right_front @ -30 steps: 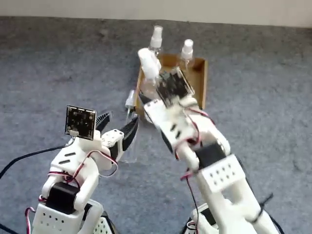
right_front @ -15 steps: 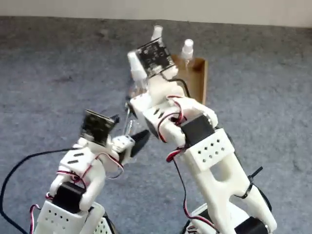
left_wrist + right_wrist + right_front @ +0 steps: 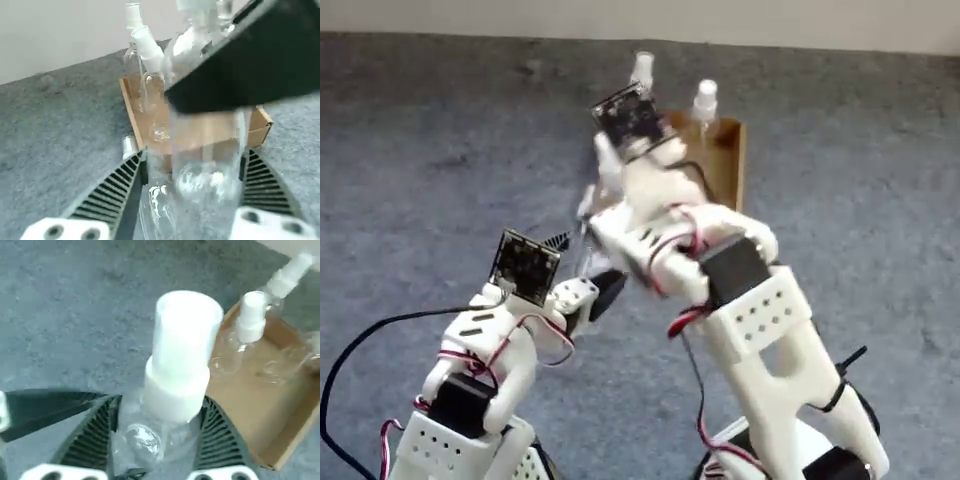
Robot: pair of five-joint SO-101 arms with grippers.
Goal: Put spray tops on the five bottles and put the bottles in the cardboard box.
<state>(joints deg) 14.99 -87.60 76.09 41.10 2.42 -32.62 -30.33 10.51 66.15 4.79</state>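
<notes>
— Gripping anything, that left gripper?
— No, it is part open and empty, just before the brown cardboard box, which is sitting toward the far edge of the grey carpet.
— And the right gripper?
— It is clamping a white plastic spray top.

A grey, rough, carpet-like cover lies over the whole counter. Along its far edge stands a pale, plain wall. Near that far edge, on the grey cover, there is one small darker mark.
</notes>
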